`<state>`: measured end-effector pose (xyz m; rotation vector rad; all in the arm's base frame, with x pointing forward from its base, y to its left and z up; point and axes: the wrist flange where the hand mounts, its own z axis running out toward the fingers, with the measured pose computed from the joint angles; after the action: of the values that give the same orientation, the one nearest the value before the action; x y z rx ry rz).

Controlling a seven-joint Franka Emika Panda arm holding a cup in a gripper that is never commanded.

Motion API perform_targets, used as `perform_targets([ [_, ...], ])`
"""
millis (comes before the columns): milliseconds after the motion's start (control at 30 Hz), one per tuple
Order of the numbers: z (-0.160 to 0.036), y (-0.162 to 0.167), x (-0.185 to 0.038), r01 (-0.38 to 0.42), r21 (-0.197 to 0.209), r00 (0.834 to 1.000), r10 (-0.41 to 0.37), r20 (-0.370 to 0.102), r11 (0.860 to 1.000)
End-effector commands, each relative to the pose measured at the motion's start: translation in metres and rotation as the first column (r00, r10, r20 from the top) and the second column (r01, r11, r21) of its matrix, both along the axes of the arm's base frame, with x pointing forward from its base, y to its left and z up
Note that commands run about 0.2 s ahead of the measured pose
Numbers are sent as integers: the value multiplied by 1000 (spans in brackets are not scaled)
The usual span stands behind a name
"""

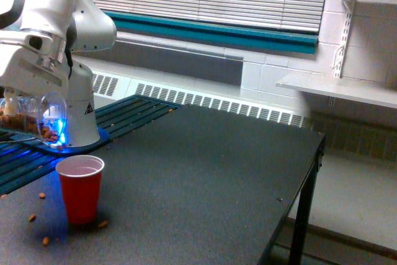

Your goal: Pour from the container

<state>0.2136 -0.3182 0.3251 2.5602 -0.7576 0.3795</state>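
At the exterior view's left, my gripper [25, 100] is shut on the container [34, 116], a clear plastic tumbler lying tipped on its side with its rim pointing right. Brown nut-like pieces [18, 122] show inside it. The tumbler hangs above and slightly left of a red cup [80, 188] that stands upright on the dark table [205, 178]. Several brown pieces [103, 223] lie on the table around the red cup's base. The fingertips are mostly hidden behind the tumbler and the frame edge.
The arm's white base [77, 113] stands on a blue-lit plate behind the red cup. Dark slats [133, 113] run beside it. The table's right edge [313, 172] drops to the floor. A white shelf [338, 88] hangs on the wall at the right.
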Motion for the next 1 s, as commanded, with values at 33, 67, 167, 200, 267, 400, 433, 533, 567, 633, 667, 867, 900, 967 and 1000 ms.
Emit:
perform_targets([
  [33,5,1,2,-5,-24,1000,5,-4,1000],
  [67,5,1,1,-9,-26,1000,9,-9,1000],
  [167,4,2,1,-17,-33,1000,17,-19,999],
  [200,3,3,0,-18,-33,1000,18,-23,999],
  [267,2,4,-1,-21,-37,999,20,-27,999],
  [400,1,6,0,-34,-42,999,33,-39,999],
  [433,1,7,0,-35,-42,999,34,-42,998],
  [533,0,8,-1,-40,-47,998,38,-48,998],
  [567,0,8,0,-42,-49,998,40,-50,998],
  [633,0,9,1,-48,-52,998,45,-55,997],
  [667,1,10,2,-52,-54,997,49,-57,997],
  [867,3,13,7,-68,-64,996,64,-65,996],
  [900,3,14,8,-70,-65,996,65,-66,995],
  [967,4,16,10,-77,-68,995,72,-70,995],
  [1000,4,16,11,-80,-69,995,75,-71,994],
])
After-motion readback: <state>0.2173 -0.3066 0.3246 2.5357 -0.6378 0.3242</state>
